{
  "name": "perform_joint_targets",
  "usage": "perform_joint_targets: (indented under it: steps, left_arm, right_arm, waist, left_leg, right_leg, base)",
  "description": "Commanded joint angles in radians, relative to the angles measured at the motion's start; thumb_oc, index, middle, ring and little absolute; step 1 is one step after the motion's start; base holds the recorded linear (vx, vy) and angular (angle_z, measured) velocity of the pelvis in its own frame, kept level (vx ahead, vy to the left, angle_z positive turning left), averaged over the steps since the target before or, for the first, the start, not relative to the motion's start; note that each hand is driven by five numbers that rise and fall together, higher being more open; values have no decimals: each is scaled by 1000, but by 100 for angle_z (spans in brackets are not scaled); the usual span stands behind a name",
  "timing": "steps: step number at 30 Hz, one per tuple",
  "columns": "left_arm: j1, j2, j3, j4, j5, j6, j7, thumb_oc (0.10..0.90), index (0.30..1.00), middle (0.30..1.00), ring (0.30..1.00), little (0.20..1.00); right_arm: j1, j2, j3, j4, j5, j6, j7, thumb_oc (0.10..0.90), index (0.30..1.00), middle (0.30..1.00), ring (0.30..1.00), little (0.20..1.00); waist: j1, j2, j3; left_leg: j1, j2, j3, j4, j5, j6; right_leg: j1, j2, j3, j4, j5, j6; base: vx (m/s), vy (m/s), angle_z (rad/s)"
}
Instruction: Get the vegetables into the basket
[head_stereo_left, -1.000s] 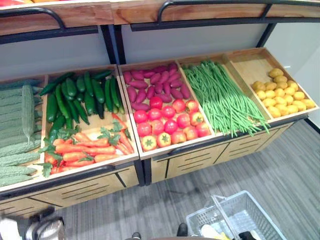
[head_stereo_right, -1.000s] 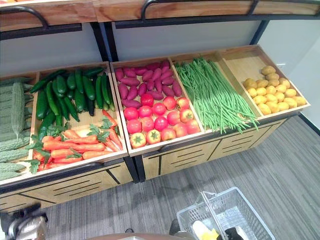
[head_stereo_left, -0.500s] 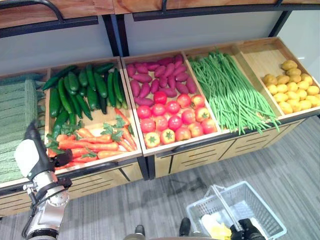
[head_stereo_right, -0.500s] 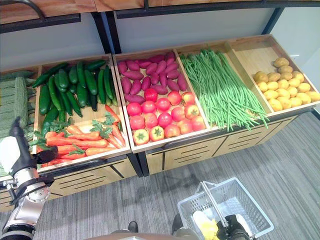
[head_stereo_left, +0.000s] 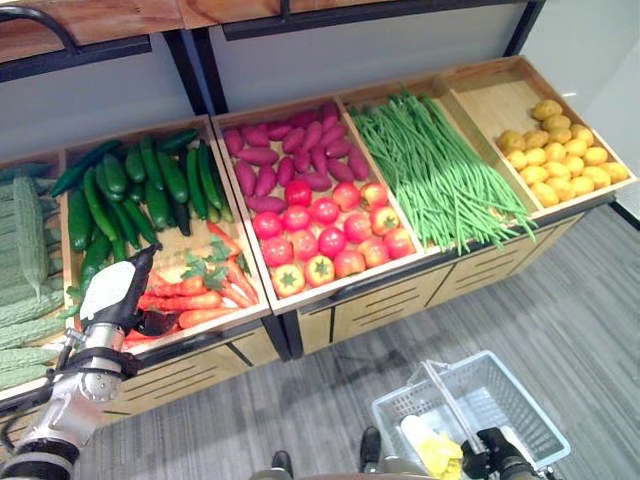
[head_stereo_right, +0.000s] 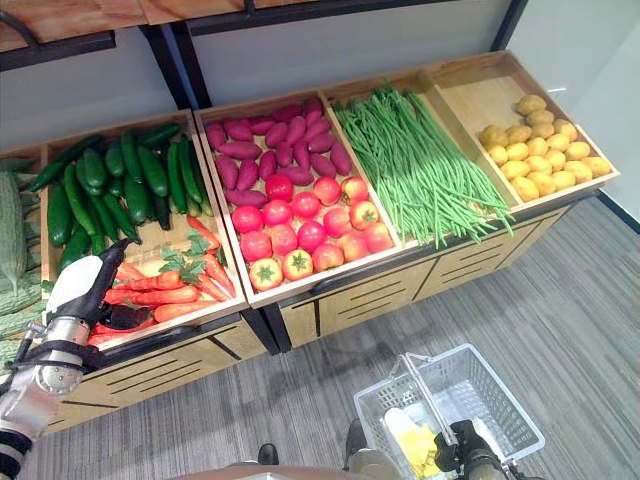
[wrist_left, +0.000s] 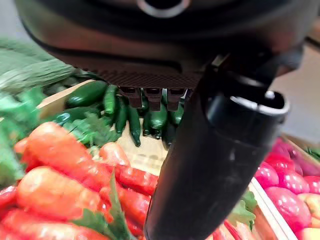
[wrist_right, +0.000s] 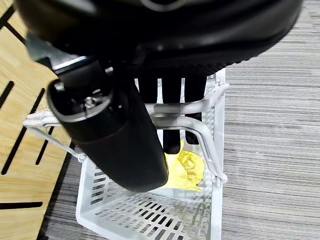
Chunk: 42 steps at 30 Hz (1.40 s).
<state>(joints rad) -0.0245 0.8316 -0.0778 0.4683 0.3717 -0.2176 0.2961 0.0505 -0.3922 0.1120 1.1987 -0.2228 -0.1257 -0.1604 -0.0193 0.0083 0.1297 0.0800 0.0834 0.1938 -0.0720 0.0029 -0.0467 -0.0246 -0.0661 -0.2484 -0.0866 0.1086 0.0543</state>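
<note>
My left hand (head_stereo_left: 118, 293) hovers open over the front of the carrot pile (head_stereo_left: 195, 297), its thumb (wrist_left: 215, 165) raised and nothing in it. Orange carrots (wrist_left: 60, 165) with green tops lie just past the fingers. At the bottom right my right hand (head_stereo_left: 497, 447) is shut on the handle (wrist_right: 190, 125) of the white plastic basket (head_stereo_left: 500, 400), which hangs above the floor. A yellow vegetable (wrist_right: 187, 170) lies in the basket.
The sloped wooden stand (head_stereo_left: 400, 290) holds bitter gourds (head_stereo_left: 30, 240), cucumbers (head_stereo_left: 140, 185), purple sweet potatoes (head_stereo_left: 280, 160), tomatoes (head_stereo_left: 325, 235), green beans (head_stereo_left: 430, 170) and yellow potatoes (head_stereo_left: 555, 160). An upper shelf (head_stereo_left: 100, 20) overhangs the back. Grey floor (head_stereo_left: 330, 410) lies before the stand.
My left arm has risen from the lower left and moved right, bringing the hand over the carrots. The camera has shifted. The right hand still holds the basket.
</note>
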Motion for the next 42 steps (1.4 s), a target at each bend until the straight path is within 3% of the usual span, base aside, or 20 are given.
perform_joint_targets:
  steps: [1,13,14,15,19,27,33,36,42]
  left_arm:
    - [-149,125,72,-16,34,-22,43,900,1000,1000,1000,1000]
    - [-297,194,-51,51,47,-4,2,900,1000,1000,1000,1000]
    - [-306,210,-69,48,40,-11,-21,725,756,756,756,756]
    - [-310,220,-77,49,37,-13,-33,400,300,300,300,300]
    - [-324,279,-157,47,15,-41,-144,400,300,300,300,300]
    - [-297,262,-133,41,37,-35,-125,400,300,300,300,300]
    - [-265,174,35,-13,77,-1,80,400,300,300,300,300]
    - [-221,168,95,-70,54,-10,79,400,300,300,300,300]
    - [-95,262,124,-292,79,-92,-25,400,300,300,300,300]
  right_arm:
    - [-33,-38,15,-36,-13,-26,-23,400,300,300,300,300]
    - [-94,-60,44,-92,-3,-23,-33,400,300,300,300,300]
    - [-96,-64,44,-101,0,-24,-32,400,300,300,300,300]
    - [-96,-64,43,-103,1,-23,-31,400,300,300,300,300]
    - [-112,-69,35,-72,11,-18,-20,400,300,300,300,300]
    - [-107,-61,36,-69,1,-17,-14,400,300,300,300,300]
    - [-95,-38,31,-52,-8,-21,-32,400,300,300,300,300]
    - [-89,-37,28,-44,-8,-14,-28,400,300,300,300,300]
    - [-46,-39,-4,-49,-7,-14,-13,400,300,300,300,300]
  waist:
    - [-10,-93,-9]
    - [-18,-99,37]
    - [-19,-99,41]
    - [-18,-99,42]
    - [-21,-91,53]
    - [-19,-91,46]
    - [-9,-99,20]
    - [-8,-95,5]
    - [-11,-76,-27]
  left_leg:
    - [-3,13,-14,-15,11,-31]
    - [-53,13,-15,-15,25,-25]
    - [-55,12,-15,-15,25,-24]
    - [-56,11,-14,-15,25,-24]
    - [-54,5,-9,-15,21,-20]
    - [-37,2,-6,-15,10,-18]
    - [-8,3,-4,-15,-3,-21]
    - [9,4,-3,-15,-9,-23]
    - [33,1,1,-15,-16,-23]
  right_leg:
    - [20,-122,67,-1,54,125]
    - [-35,-118,84,3,67,125]
    - [-39,-119,86,4,68,126]
    - [-40,-119,87,4,69,126]
    - [-44,-123,94,6,71,129]
    - [-36,-124,103,4,65,129]
    - [-2,-126,93,2,53,126]
    - [15,-127,89,0,48,124]
    - [43,-127,88,-1,36,123]
  base:
    - [-15,7,-4]
    - [1,3,-1]
    - [5,14,-5]
    - [10,19,-6]
    - [28,34,-3]
    - [12,9,-1]
    - [0,0,0]
    - [14,0,0]
    - [0,0,0]
